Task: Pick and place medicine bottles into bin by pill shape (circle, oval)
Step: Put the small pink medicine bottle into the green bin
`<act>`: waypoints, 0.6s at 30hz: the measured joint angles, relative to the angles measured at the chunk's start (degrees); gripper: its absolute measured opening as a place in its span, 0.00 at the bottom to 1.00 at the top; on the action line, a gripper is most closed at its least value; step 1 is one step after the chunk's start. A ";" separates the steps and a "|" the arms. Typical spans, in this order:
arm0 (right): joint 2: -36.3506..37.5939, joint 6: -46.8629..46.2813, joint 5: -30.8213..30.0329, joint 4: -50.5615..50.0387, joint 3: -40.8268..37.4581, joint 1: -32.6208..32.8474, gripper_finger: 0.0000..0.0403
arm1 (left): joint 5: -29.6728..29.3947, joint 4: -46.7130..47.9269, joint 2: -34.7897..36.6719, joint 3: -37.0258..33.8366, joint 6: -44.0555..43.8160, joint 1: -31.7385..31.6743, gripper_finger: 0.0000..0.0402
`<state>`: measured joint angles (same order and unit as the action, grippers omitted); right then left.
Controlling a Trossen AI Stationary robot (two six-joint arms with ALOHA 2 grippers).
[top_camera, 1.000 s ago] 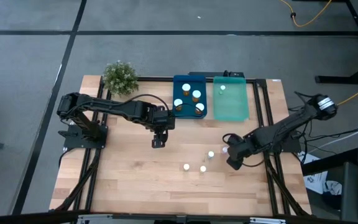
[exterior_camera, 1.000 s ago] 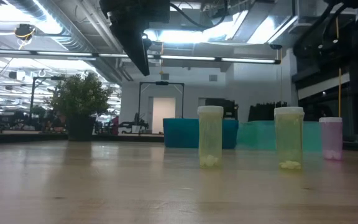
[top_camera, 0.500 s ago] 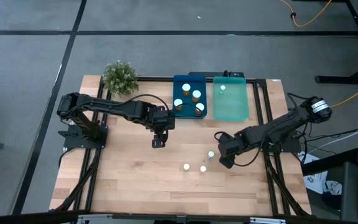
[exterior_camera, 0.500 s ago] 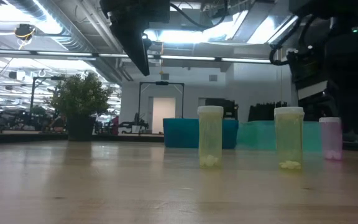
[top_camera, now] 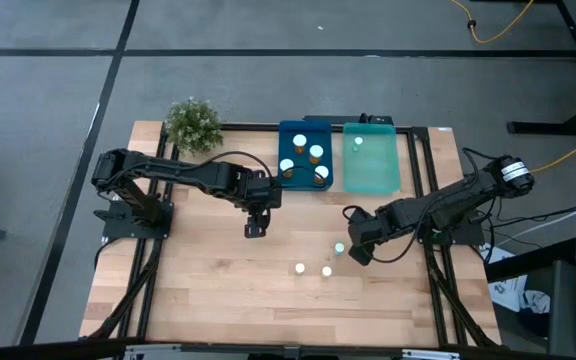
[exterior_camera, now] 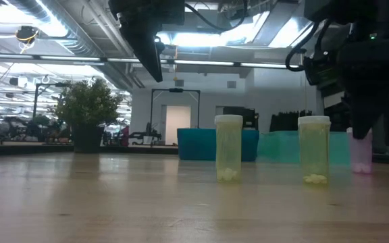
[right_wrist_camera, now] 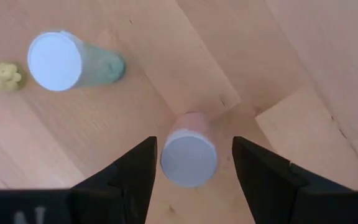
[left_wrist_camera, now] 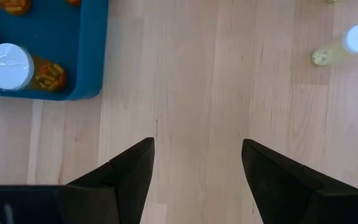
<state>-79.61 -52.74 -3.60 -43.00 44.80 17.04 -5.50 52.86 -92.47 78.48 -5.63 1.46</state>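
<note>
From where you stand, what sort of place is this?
Probably a robotics lab in an open workshop hall: two dark arms work at a wooden table sorting medicine bottles into trays, with ceiling ducts behind.

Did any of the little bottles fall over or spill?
No, nothing stands out. The four loose bottles stand upright on the table, caps on. The ones in the blue tray and the teal tray look upright too.

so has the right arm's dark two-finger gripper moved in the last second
Yes. In the high view the right gripper has shifted left, away from the table's right edge, now beside the small white-capped bottle, its fingers open.
</note>
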 joint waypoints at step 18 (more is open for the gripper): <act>2.51 9.75 -5.86 -10.15 3.22 -2.31 0.29 | -0.02 -0.04 0.00 0.00 0.00 0.02 0.58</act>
<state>-77.11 -42.99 -9.45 -53.15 48.02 14.72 -5.52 52.82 -92.47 78.48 -5.63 1.47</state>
